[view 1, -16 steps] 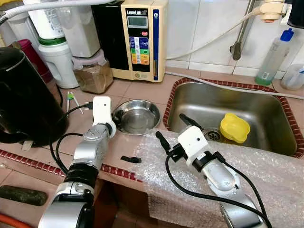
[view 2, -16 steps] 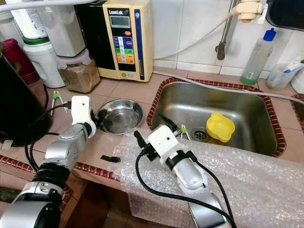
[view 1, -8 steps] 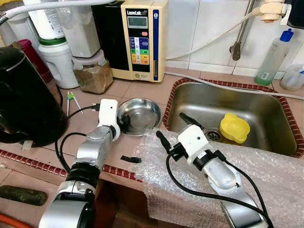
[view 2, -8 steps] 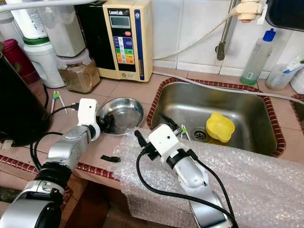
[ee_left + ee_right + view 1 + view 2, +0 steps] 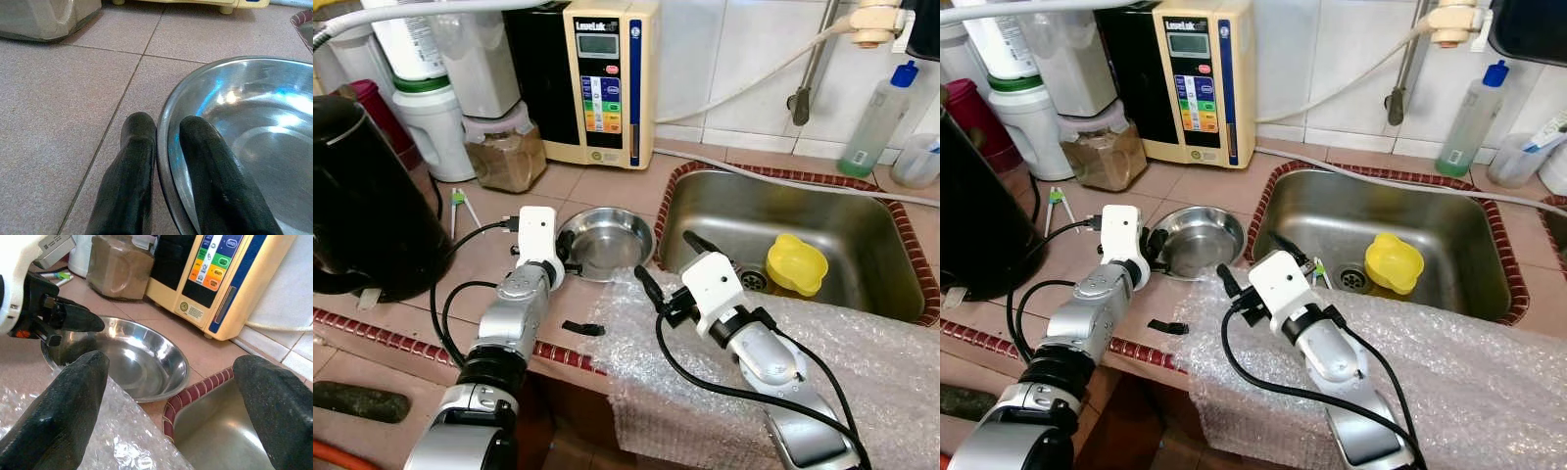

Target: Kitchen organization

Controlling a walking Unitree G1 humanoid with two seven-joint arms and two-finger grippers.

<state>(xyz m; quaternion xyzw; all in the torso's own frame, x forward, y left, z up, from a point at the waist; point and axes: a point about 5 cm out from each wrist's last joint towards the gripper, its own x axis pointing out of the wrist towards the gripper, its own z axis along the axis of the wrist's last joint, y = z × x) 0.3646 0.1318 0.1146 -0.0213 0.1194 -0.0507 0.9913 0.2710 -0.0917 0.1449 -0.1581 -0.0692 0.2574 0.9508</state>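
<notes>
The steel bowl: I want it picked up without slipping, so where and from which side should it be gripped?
Grip the steel bowl by its thin raised rim on the robot's left side, one finger inside, one outside, as the left gripper does; the curved wall offers no other hold.

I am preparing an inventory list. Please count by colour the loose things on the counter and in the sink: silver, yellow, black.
Silver: 1, the steel bowl, its rim gripped by the left claw
Yellow: 1, the cup in the sink
Black: 2, the kettle and the small clip
Total: 4
</notes>
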